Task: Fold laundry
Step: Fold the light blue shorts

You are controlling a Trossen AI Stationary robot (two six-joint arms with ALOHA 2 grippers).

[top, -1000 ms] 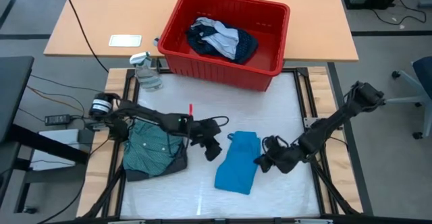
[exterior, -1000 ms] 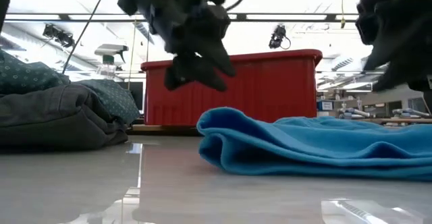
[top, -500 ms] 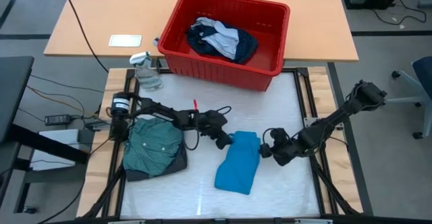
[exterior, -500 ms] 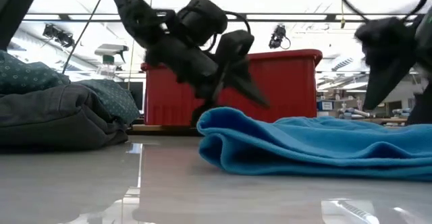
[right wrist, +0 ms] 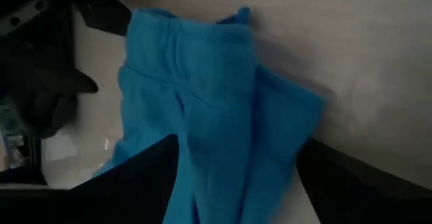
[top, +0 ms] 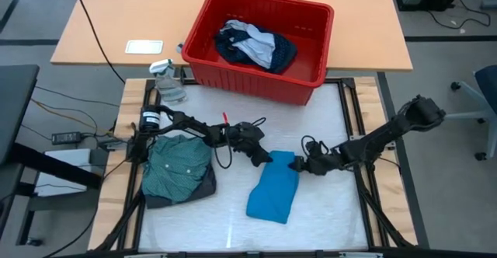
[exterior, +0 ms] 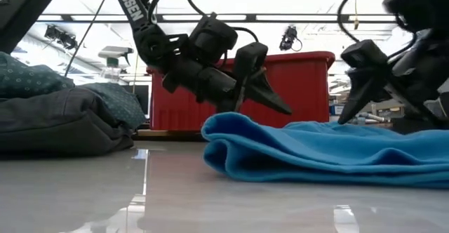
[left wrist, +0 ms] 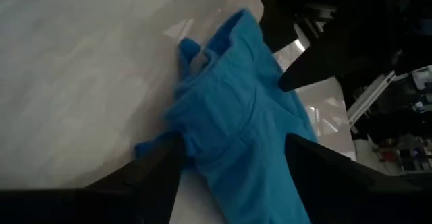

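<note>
The small bright blue piece (top: 273, 192) lies on the table in front of the red plastic bin (top: 259, 47). The left gripper (top: 265, 158) and right gripper (top: 298, 165) flank its bin-side end, both spread wide and holding nothing. For a clean fold, each should probably close on one corner of that edge, level and matched, before lifting together.

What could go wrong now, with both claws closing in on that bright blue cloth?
1. The left gripper and right gripper, both open, meet at one end of the bright blue cloth garment; they might bump each other.
2. The garment lies in layers, so a pinch may catch only the top fold.
3. Lifting it could drag it toward the folded teal-green shirt and disturb it.
</note>
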